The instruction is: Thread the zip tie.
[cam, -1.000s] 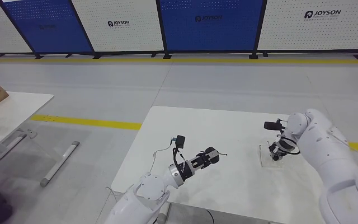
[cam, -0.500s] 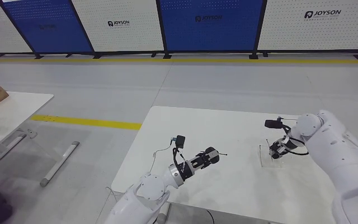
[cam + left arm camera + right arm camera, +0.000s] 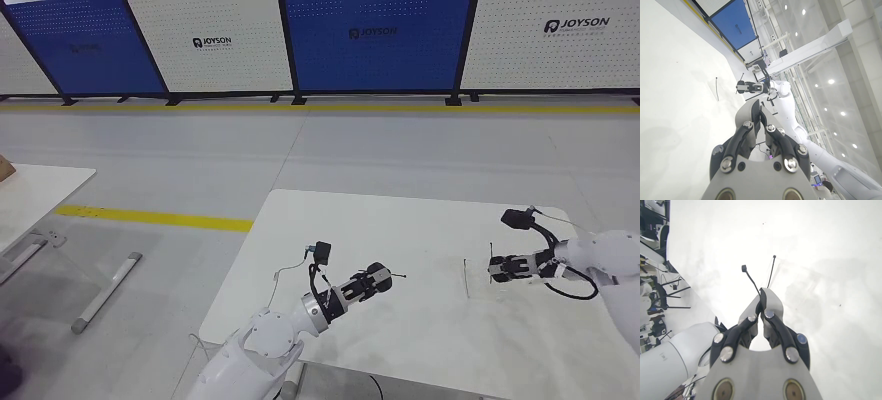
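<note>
Out on the left, the left gripper [image 3: 758,103] hangs above the table [image 3: 330,230] well back from its front edge, pads pressed flat together. A dark sliver shows at its tip from above, but whether it pinches anything I cannot tell.

Moving right, a spare tie [image 3: 771,273] lies flat on the table, just beside the right arm's fingertips and well apart from the left.

On the far right, the right gripper [image 3: 761,292] is clamped on the zip tie [image 3: 751,280]. It pinches the strap partway along, and the head pokes out free in the air, clear of the table.

The pickup looks done, I'd say, and the handover to the middle comes next. To do it well:
- Keep that head exposed and don't let the pinch slide up over it.
- Carry the tie clear of the spare one so it isn't dragged along.
- The left fingers will likely have to open, then take the tail near its end.
- Curl the strap gently and line the tail up flat with the slot before pushing, as a twisted strap would jam.
</note>
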Controlling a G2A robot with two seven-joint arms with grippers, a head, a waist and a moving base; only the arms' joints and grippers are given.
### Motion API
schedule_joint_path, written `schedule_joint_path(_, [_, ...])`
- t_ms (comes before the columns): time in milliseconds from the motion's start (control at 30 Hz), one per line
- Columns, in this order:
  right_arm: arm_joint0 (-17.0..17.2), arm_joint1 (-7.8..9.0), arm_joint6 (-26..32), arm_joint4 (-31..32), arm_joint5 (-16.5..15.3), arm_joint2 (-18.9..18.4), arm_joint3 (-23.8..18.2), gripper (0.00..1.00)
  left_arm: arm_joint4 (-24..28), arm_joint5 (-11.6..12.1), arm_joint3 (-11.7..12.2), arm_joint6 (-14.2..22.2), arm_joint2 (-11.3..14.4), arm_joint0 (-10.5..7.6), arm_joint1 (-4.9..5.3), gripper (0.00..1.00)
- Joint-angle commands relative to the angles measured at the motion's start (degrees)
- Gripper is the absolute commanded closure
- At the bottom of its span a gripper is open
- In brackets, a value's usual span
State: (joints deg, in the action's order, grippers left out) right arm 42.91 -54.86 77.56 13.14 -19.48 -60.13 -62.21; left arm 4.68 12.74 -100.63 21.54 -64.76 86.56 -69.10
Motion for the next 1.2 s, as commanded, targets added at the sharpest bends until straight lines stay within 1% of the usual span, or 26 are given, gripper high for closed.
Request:
schedule_joint_path(0, [4.7, 1.77, 0.4, -0.5, 0.0, -3.5, -5.8, 1.00, 0.0, 0.0, 0.0, 0.0, 0.0, 0.00, 0.00, 1.00])
schedule_joint_path(67, [6.8, 2.55, 0.9, -1.2, 0.0, -4.6, -8.0, 1.00, 0.0, 0.0, 0.0, 0.0, 0.0, 0.00, 0.00, 1.00])
schedule_joint_path(500, [6.8, 2.55, 0.9, -1.2, 0.0, -4.6, -8.0, 1.00, 0.0, 0.0, 0.0, 0.0, 0.0, 0.00, 0.00, 1.00])
schedule_joint_path(567, [8.0, 2.25, -0.5, -1.6, 0.1, -3.3, -9.4, 1.00, 0.0, 0.0, 0.0, 0.0, 0.0, 0.00, 0.00, 1.00])
schedule_joint_path(667, [8.2, 1.79, -2.7, -2.8, 0.0, -1.9, -10.4, 1.00, 0.0, 0.0, 0.0, 0.0, 0.0, 0.00, 0.00, 1.00])
schedule_joint_path(767, [8.2, 1.56, -6.1, -5.3, 0.0, -2.0, -11.3, 1.00, 0.0, 0.0, 0.0, 0.0, 0.0, 0.00, 0.00, 1.00])
schedule_joint_path(867, [9.9, 1.87, -11.0, -9.7, 0.0, -4.8, -13.1, 1.00, 0.0, 0.0, 0.0, 0.0, 0.0, 0.00, 0.00, 1.00])
schedule_joint_path(900, [11.1, 2.10, -13.1, -12.3, 0.0, -6.5, -14.2, 1.00, 0.0, 0.0, 0.0, 0.0, 0.0, 0.00, 0.00, 1.00])
schedule_joint_path(1000, [14.4, 2.66, -17.0, -17.3, 0.0, -10.6, -16.6, 1.00, 0.0, 0.0, 0.0, 0.0, 0.0, 0.00, 0.00, 1.00])
schedule_joint_path(1033, [15.9, 2.86, -18.2, -19.2, 0.0, -12.2, -17.9, 1.00, 0.0, 0.0, 0.0, 0.0, 0.0, 0.00, 0.00, 1.00])
schedule_joint_path(1100, [18.4, 3.05, -22.2, -21.0, 0.0, -14.8, -19.4, 1.00, 0.0, 0.0, 0.0, 0.0, 0.0, 0.00, 0.00, 1.00])
schedule_joint_path(1133, [20.4, 3.10, -26.3, -20.6, 0.0, -16.4, -20.5, 1.00, 0.0, 0.0, 0.0, 0.0, 0.0, 0.00, 0.00, 1.00])
schedule_joint_path(1167, [21.9, 3.10, -29.1, -19.9, 0.0, -17.1, -21.2, 1.00, 0.0, 0.0, 0.0, 0.0, 0.0, 0.00, 0.00, 1.00])
